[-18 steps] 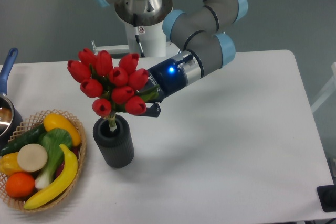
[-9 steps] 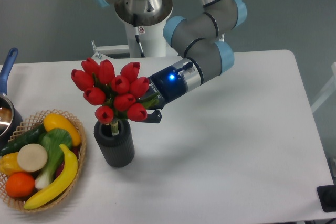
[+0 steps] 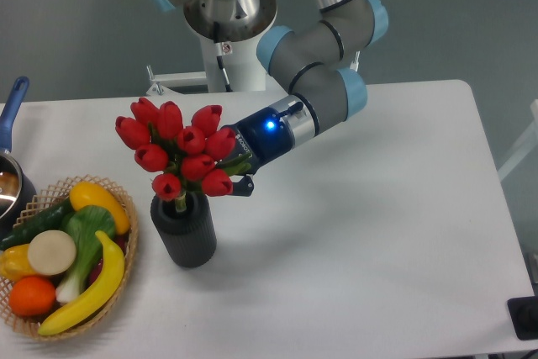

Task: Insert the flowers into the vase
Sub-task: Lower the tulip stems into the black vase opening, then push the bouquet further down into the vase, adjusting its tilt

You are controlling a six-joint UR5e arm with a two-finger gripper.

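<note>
Grey-green wall behind, white table (image 3: 361, 233) in front w/ rounded corners. UR5e arm (image 3: 324, 39) reaches down from its base (image 3: 227, 14) at the back edge toward the left side of the table; blue joint caps, blue LED lit on the wrist. Small sticker w/ a red mark on the base column, too small to read. White lettering on the black gripper body, also illegible.

Gripper (image 3: 238, 170) comes in from the right, fingers closed on the flowers (image 3: 178, 150) at the leafy part just under the buds; exact finger gap hidden by the bunch. Red tulip buds sit in a tight cluster directly above the vase (image 3: 183, 229), tilted slightly left. Pale stem ends dip into the vase mouth; most of the bunch is above the rim.

Vase: dark, ribbed cylinder, upright on the table, left of centre. Just beside it to the left, wicker basket (image 3: 126, 271) w/ banana, orange, yellow pepper, green veg, a pale round piece. Far left edge: pot (image 3: 10, 187) w/ blue handle, partly cut off.
</note>
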